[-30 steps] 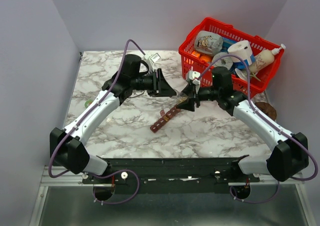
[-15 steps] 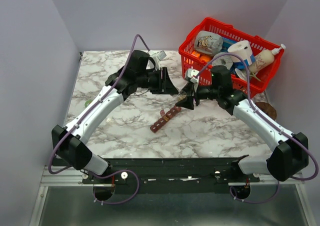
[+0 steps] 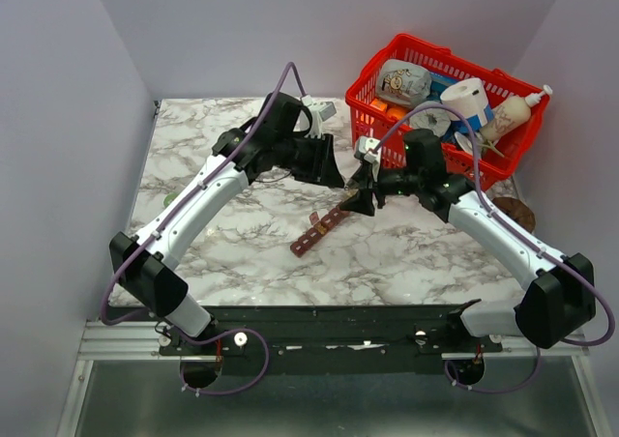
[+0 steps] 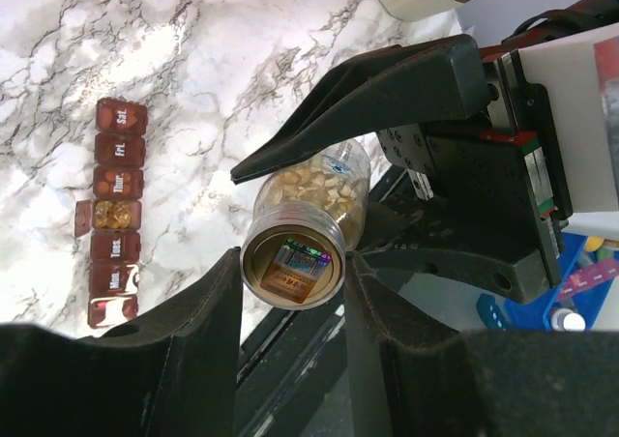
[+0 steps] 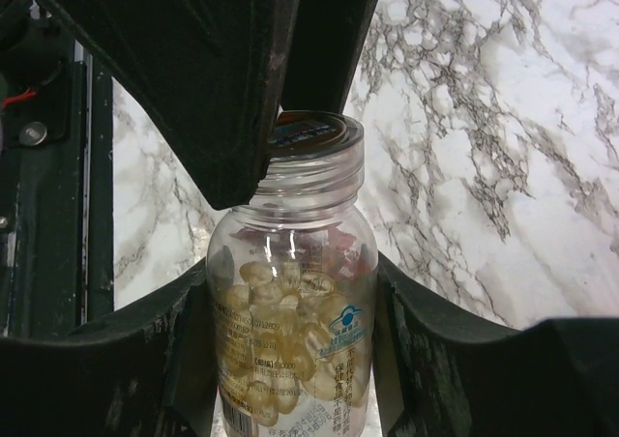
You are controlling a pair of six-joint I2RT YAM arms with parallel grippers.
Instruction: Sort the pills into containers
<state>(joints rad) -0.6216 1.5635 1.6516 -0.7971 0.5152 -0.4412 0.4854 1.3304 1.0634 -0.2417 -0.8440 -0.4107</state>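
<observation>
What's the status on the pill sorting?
Right pincer clamped on pill bottle. Left pincer shut on its cap. Organizer lies below, one compartment open, pills inside. Red basket aside.

Counted: one clear bottle (image 4: 319, 197) of pills (image 4: 308, 180) beyond counting, one strip of seven containers (image 4: 117, 215), one red basket (image 3: 366, 110), two grippers, left gripper (image 4: 290, 268) and right gripper (image 5: 290, 292).

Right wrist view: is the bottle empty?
No, the bottle is packed with pale yellow pills most of the way up its clear body.
</observation>
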